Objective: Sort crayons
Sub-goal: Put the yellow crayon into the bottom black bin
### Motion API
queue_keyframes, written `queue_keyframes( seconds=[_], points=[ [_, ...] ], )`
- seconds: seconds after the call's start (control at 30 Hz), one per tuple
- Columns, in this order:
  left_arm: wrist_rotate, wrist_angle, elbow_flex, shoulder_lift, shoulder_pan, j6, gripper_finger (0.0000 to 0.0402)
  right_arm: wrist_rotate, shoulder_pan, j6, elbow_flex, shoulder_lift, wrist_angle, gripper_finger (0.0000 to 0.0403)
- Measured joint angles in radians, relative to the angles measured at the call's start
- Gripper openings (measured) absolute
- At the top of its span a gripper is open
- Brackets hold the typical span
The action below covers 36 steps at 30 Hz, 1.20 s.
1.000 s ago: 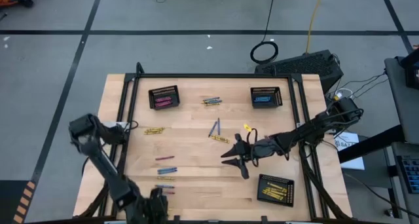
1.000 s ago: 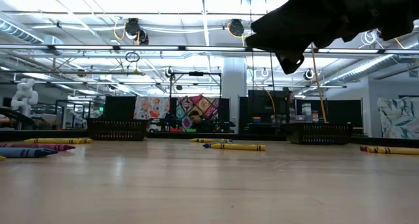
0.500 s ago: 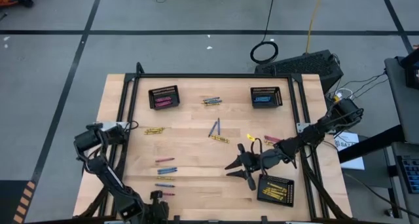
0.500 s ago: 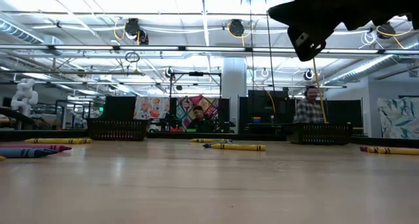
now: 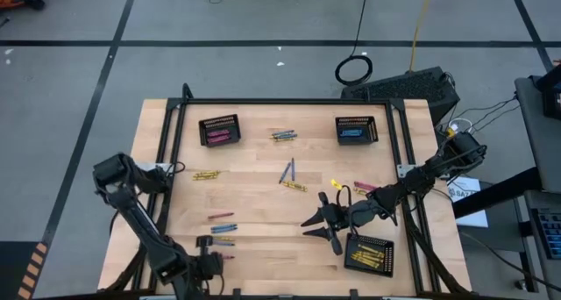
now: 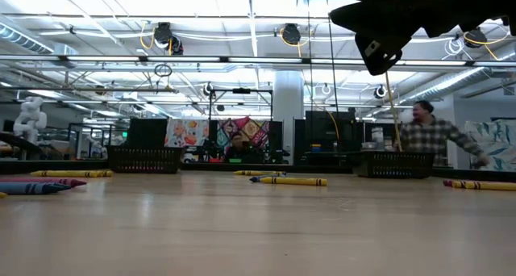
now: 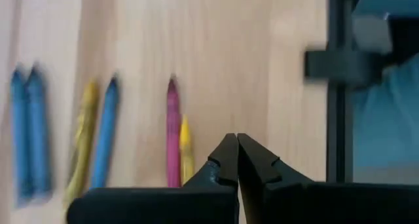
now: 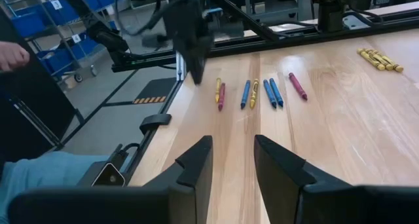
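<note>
Crayons (image 5: 222,229) lay scattered on the counter (image 5: 263,195). The left gripper (image 5: 210,263) sat at the near edge; the right gripper (image 5: 323,224) hovered beside a near-right basket (image 5: 369,253).

Your left claw (image 7: 237,149) sits at the near edge of the counter, low over the surface, with its two fingers pressed together tip to tip and nothing between them. Its arm runs back from the claw toward the left mount, elbow folded outward.

Your right claw (image 5: 326,223) hangs above the counter, clear of the surface. Its fingers (image 8: 196,162) stand parted with an empty gap between them. The right arm stretches from the claw back to the right-side mount, nearly straight.
</note>
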Motion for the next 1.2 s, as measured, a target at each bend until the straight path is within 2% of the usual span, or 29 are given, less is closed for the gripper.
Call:
queue_keyframes(
  seconds=[0.2,0.27,0.37,0.57,0.7,0.83,1.07,1.2],
  points=[
    [0.247,-0.171,0.002,-0.068,-0.026,-0.231,0.0001,0.000,0.000,0.004,0.000,0.000,-0.004,0.0100],
    [0.281,-0.199,0.000,-0.064,-0.040,-0.267,0.0001,0.000,0.000,0.004,0.000,0.000,-0.004,0.0100],
    [0.255,-0.178,-0.009,-0.064,-0.057,-0.271,0.0001,0.000,0.000,0.004,0.000,0.000,-0.007,0.0100],
    [0.106,-0.122,-0.091,-0.060,-0.051,-0.270,0.0001,0.000,0.000,0.005,0.000,0.000,-0.008,0.0100],
    [0.094,-0.114,-0.115,-0.044,-0.031,-0.264,0.0001,0.000,0.002,0.004,0.000,0.000,-0.008,0.0100],
    [0.074,-0.060,-0.115,-0.038,-0.022,-0.185,0.0001,0.000,0.002,0.005,0.000,0.000,-0.008,0.0100],
    [0.104,0.106,-0.114,-0.021,-0.032,-0.132,0.0001,0.000,0.002,0.029,0.000,0.000,-0.008,0.0100],
    [0.107,0.050,-0.114,0.020,-0.035,-0.120,0.0001,0.000,0.002,0.027,0.000,0.000,-0.008,0.0100]
  ],
)
